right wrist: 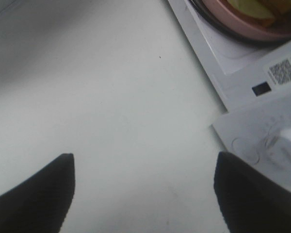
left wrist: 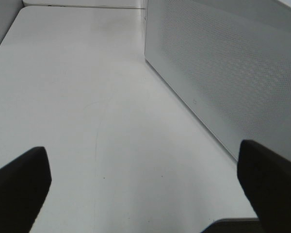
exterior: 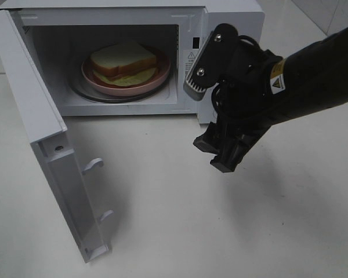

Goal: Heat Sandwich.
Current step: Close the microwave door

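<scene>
The sandwich (exterior: 123,58) lies on a round pink plate (exterior: 127,86) inside the white microwave (exterior: 232,17). The microwave door (exterior: 35,98) stands wide open, swung out to the left. My right gripper (exterior: 217,153) hangs open and empty above the table, in front of the microwave's control panel and to the right of the opening. In the right wrist view the gripper (right wrist: 145,194) is spread wide, with the plate's rim (right wrist: 242,29) and a bit of the sandwich (right wrist: 252,7) at the edge. My left gripper (left wrist: 145,189) is open and empty beside the microwave's perforated side (left wrist: 233,73). It is out of the exterior high view.
The white table (exterior: 191,231) stretches in front of the microwave. The open door's lower edge with its two latch hooks (exterior: 93,165) juts toward the front left. A glass turntable (exterior: 90,95) lies under the plate.
</scene>
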{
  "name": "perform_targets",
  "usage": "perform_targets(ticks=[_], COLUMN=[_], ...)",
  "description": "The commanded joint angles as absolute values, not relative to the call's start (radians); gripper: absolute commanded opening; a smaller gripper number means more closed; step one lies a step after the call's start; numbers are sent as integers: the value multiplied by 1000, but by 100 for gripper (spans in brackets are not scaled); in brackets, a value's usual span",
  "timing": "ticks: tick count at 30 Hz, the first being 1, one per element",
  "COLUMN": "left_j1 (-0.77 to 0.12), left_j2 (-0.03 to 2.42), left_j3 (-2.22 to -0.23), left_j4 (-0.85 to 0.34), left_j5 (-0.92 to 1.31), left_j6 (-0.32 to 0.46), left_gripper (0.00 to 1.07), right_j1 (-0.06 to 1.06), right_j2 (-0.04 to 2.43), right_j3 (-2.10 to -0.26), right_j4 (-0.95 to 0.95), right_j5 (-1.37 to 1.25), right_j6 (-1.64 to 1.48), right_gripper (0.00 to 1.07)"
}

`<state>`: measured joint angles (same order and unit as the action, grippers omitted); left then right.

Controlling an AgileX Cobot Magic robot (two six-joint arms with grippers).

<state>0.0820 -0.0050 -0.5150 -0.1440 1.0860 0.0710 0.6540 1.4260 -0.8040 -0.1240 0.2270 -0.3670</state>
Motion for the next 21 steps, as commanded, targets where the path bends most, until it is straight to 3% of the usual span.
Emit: perform_targets(ticks=[1,6,21], left_j1=[79,79,79], left_j2=[-22,-22,-22], left_j3=[-515,-515,-515], left_j4=[-142,-142,-142], left_j5=[1075,1075,1075], left_j6=[65,65,65], left_gripper=[98,98,98], right_j1=[657,657,657], right_j2=[1374,1322,1157], right_j3=[-793,-793,-793], right_j4=[-122,-128,-116], right_j5=[295,456,842], right_j6=[-167,-37,70], right_gripper=[74,80,76])
